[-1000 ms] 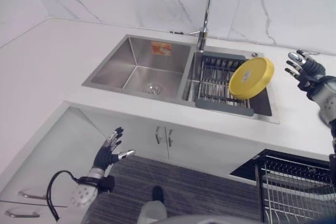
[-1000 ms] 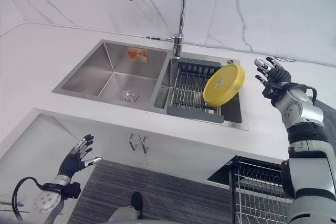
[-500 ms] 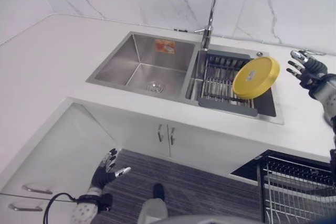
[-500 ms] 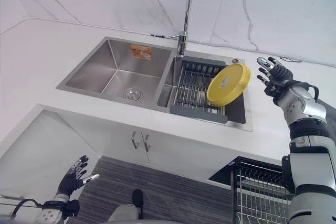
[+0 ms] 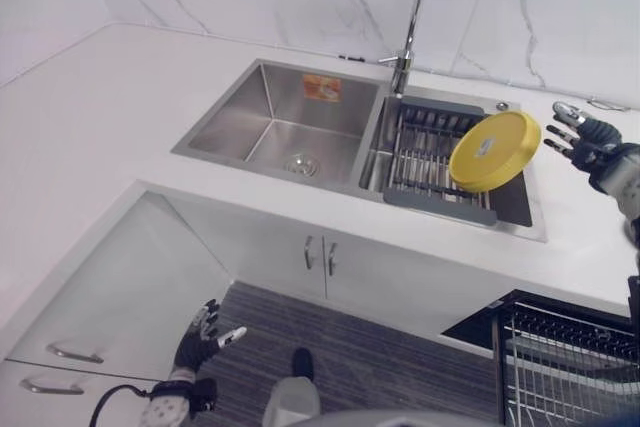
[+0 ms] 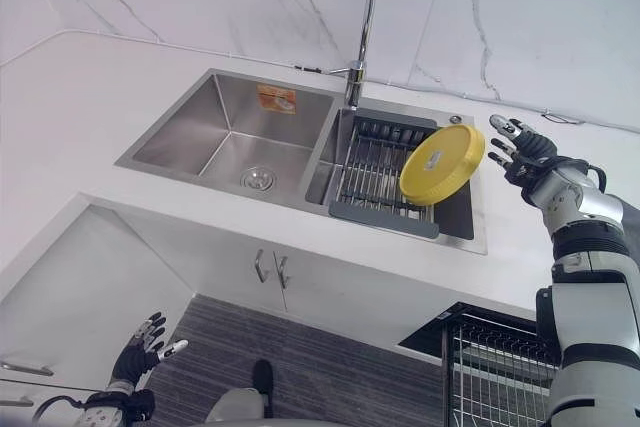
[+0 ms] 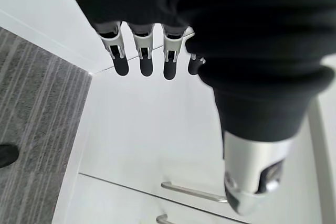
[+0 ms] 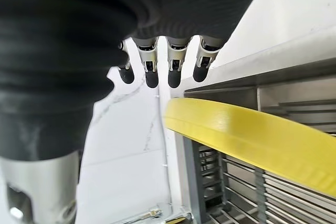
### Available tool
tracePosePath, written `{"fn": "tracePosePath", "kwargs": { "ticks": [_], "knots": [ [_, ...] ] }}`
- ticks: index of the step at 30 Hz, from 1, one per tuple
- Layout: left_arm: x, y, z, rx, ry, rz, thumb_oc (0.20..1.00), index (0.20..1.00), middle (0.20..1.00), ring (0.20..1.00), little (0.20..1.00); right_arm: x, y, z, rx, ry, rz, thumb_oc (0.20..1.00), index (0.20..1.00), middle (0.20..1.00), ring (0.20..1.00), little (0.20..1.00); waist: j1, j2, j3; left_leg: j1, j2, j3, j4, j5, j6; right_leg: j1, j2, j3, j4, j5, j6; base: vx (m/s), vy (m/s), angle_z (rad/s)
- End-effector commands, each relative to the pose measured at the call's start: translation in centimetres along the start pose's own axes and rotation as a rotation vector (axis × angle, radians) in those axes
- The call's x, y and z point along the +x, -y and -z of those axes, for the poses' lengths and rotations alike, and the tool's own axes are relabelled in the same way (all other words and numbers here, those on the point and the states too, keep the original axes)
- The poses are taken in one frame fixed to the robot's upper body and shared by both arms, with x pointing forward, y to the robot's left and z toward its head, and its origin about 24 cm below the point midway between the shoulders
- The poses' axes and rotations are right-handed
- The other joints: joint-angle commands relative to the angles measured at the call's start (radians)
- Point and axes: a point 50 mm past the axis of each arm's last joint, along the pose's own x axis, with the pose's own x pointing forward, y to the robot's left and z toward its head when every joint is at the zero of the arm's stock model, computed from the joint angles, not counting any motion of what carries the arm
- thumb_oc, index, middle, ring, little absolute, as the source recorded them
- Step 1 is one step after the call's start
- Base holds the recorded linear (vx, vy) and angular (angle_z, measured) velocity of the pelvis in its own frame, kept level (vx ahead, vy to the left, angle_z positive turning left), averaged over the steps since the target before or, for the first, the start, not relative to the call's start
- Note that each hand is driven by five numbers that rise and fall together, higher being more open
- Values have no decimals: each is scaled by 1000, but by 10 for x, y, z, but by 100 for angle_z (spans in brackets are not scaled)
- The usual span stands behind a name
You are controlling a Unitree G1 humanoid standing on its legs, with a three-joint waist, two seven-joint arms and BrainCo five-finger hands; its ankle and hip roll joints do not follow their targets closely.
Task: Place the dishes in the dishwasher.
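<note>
Yellow plate [image 5: 494, 151]: tilted on edge in the drying rack [image 5: 428, 157], right sink basin.
Right hand [image 6: 528, 149]: beside plate, fingers spread, empty.
Left hand [image 5: 198, 335]: low by cabinets, fingers apart.

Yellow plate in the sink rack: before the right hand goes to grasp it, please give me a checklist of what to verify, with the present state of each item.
1. Plate within view and free to take: ok, it leans on edge in the rack, nothing on top of it.
2. Right hand open: ok, fingers straight.
3. Right hand on the plate: not ok, it hovers beside the rim, apart from it.
4. Left hand out of the way: ok, low by the cabinet, open, holding nothing.
5. Dishwasher basket pulled out: ok, its wire shows at lower right.
6. Free slot in the basket: cannot tell.
</note>
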Motion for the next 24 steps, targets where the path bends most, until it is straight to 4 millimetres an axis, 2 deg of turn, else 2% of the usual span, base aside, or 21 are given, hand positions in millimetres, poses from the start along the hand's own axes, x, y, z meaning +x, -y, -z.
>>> {"fn": "tracePosePath", "kwargs": {
  "ticks": [1,24],
  "knots": [
    [8,11,-17,-46,79,53,1000,1000,1000,1000,1000,-10,5,-50,-77,119,7,1000,1000,1000,1000,1000,56,50,-46,89,111,-17,86,-152,-93,-83,-45,-13,123,-76,1,0,0,0],
    [12,15,-19,-44,61,61,1000,1000,1000,1000,1000,-3,-2,-31,-61,22,-41,1000,1000,1000,1000,1000,58,52,-38,85,115,-8,96,-153,-93,-89,-55,-15,135,-76,3,1,0,0]
  ]
}}
